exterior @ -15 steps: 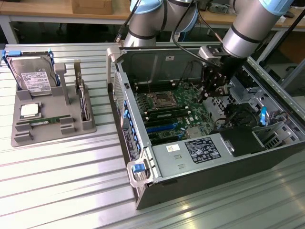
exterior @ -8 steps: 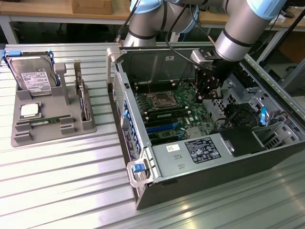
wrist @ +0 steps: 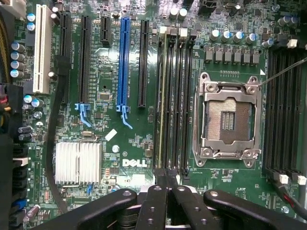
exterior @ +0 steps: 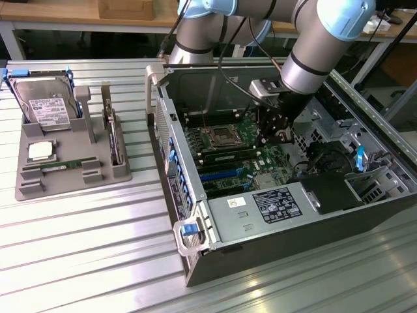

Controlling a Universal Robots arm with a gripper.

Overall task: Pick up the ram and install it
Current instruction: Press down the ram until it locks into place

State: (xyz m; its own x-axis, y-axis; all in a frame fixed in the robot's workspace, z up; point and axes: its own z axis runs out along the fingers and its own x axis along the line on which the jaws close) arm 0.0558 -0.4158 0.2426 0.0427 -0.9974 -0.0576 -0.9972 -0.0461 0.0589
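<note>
- Wrist view is showing the claw point(wrist: 166, 181) hanging with its jaws drawn fully together and nothing gripped between them; in the exterior view the claw point(exterior: 273, 135) is sitting inside the open computer case point(exterior: 195, 261)
- Just beyond the fingertips the memory slots point(wrist: 173, 100) are running straight away from the claw; one of them is showing a pale edge along its length, and I cannot tell whether a stick is already sitting there
- Beside those slots, a little further off, the CPU socket point(wrist: 228, 122) is lying empty
- Well apart from the claw, outside the case, the grey tray point(exterior: 26, 186) is carrying the ram point(exterior: 62, 166), which is standing on its long edge in its own groove near the CPU chip point(exterior: 40, 151) and the hard drive point(exterior: 44, 107)
- Judging by its look, the ram is going to handle as light, thin, stiff and fragile, so the long bare edges are looking like the place to pinch, keeping off the chips and the contacts
</note>
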